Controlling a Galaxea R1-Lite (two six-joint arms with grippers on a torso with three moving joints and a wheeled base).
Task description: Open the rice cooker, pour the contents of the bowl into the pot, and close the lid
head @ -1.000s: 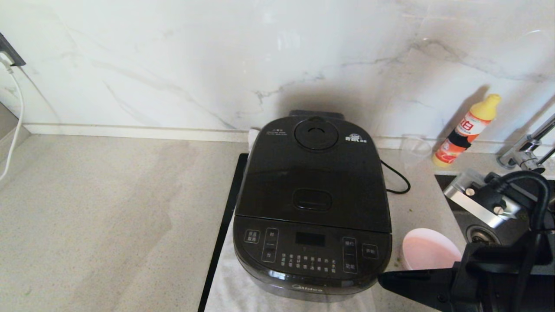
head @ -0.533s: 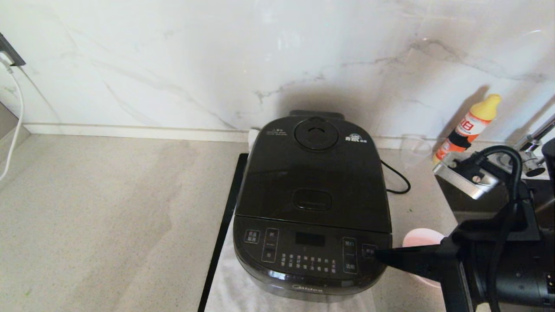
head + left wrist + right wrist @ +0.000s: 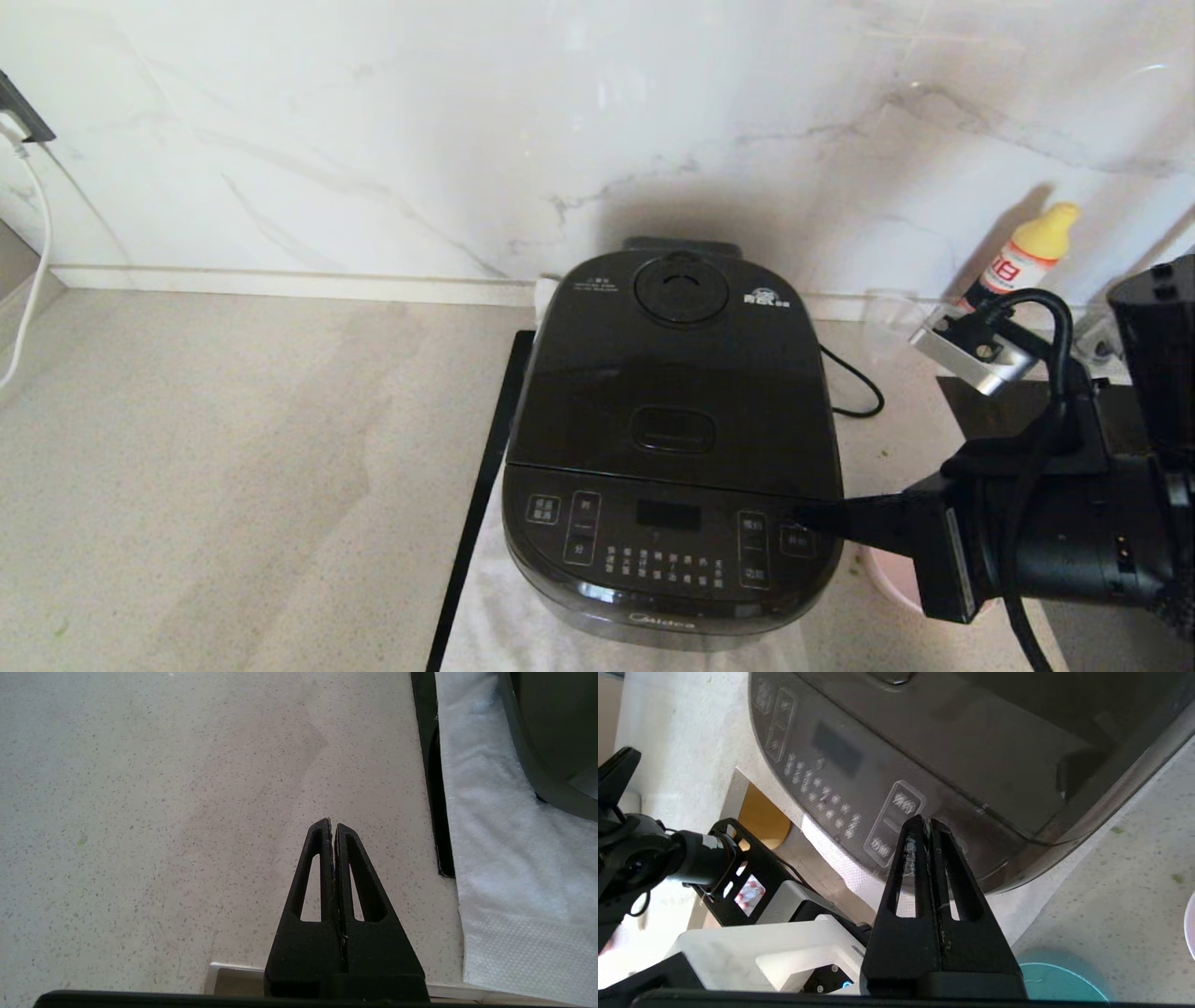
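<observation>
Right hand (image 3: 805, 515), clenched on nothing, reaches level over the rice cooker (image 3: 672, 439) front panel.

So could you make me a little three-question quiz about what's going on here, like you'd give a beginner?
1. True or false: the lid of the rice cooker is shut.
2. Which gripper is over the cooker's front panel? A) left gripper B) right gripper
3. Fill in: the bottle by the wall has a ____ cap.

Key:
1. True.
2. B. The right gripper, closed, points at the right end of the panel; the left gripper, also closed, is parked over bare counter.
3. Yellow.
</observation>
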